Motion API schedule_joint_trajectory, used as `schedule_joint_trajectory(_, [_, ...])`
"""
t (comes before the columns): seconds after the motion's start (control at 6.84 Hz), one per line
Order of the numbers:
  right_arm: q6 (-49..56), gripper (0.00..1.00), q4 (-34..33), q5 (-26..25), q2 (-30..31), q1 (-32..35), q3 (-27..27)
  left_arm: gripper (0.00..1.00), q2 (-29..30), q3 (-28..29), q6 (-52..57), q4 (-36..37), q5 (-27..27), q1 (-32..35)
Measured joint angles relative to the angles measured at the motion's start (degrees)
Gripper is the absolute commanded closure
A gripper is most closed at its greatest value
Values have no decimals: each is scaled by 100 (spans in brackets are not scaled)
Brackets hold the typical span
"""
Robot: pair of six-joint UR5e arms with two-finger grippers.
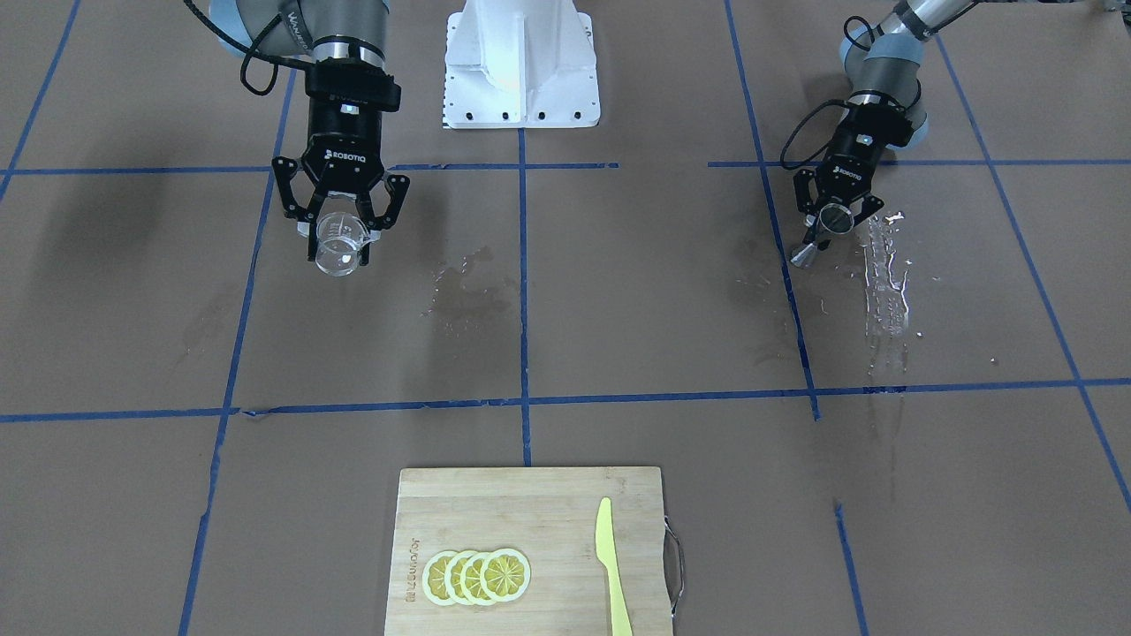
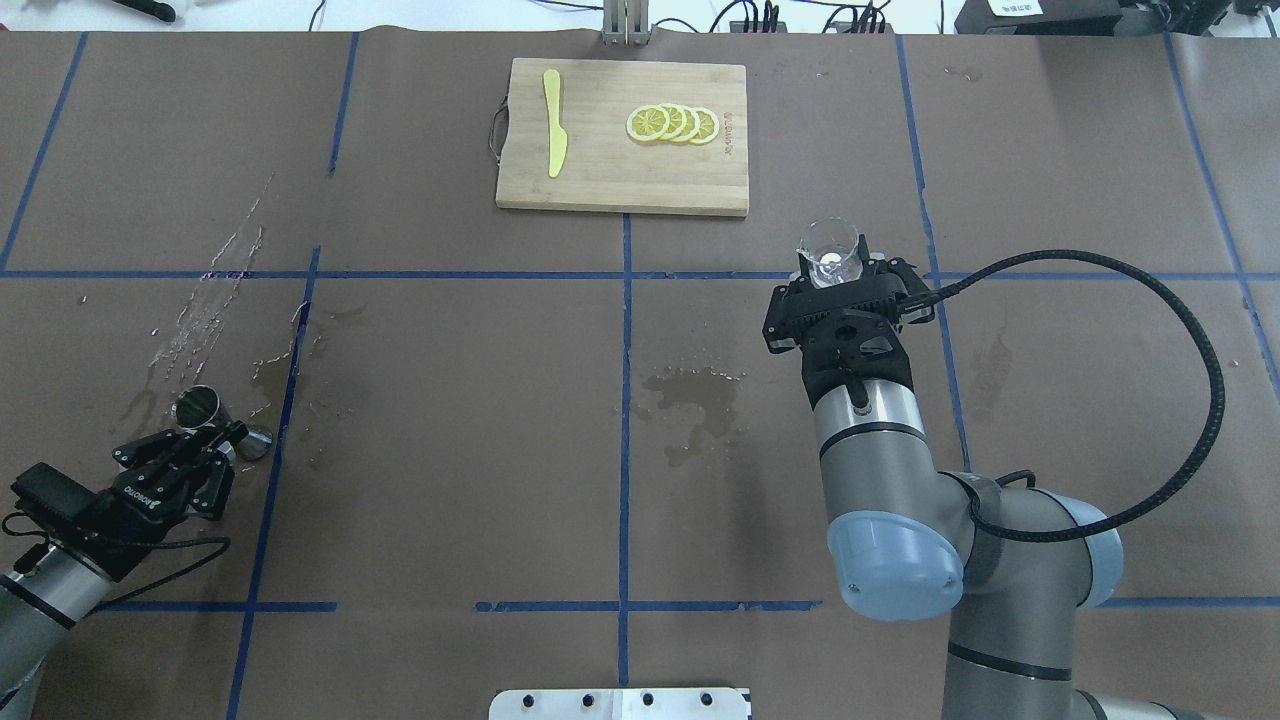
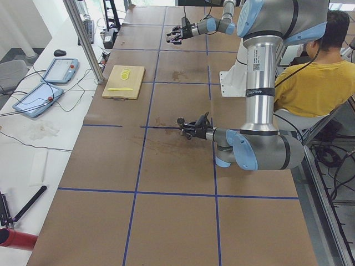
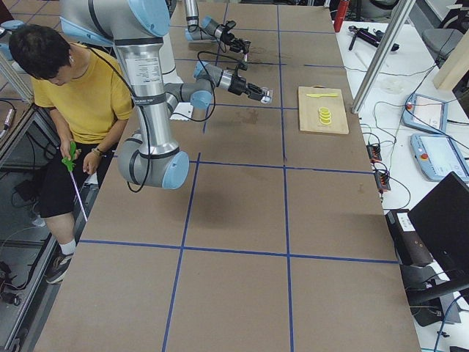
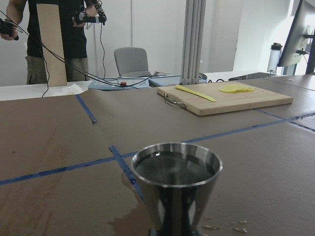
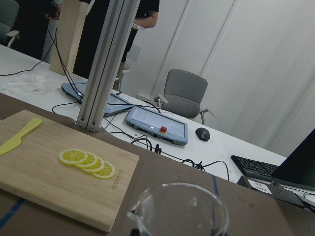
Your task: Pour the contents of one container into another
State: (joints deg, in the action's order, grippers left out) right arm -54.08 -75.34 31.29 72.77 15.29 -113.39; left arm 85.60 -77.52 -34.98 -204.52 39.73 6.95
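The clear glass cup (image 2: 828,250) is held up off the table, upright, with my right gripper (image 2: 838,272) shut on it right of the centre line. In the front-facing view the same cup (image 1: 338,252) hangs below that gripper (image 1: 343,231); its rim (image 6: 179,206) fills the bottom of the right wrist view. The steel jigger (image 2: 205,410) stands upright at the far left, my left gripper (image 2: 228,435) shut on its narrow waist. The left wrist view shows liquid in the jigger's (image 5: 177,189) upper cone. The two vessels are far apart.
A bamboo cutting board (image 2: 600,180) with lemon slices (image 2: 672,123) and a yellow knife (image 2: 554,135) lies at the far middle. Wet patches mark the paper beside the jigger (image 2: 205,310) and at the centre (image 2: 700,395). A standing person (image 3: 316,83) is near the robot base.
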Motion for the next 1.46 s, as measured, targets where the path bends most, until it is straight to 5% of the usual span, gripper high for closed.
schedule_joint_trajectory(1.46, [0, 100, -5, 0, 0, 0, 7, 75, 0, 9, 2, -1, -8, -69])
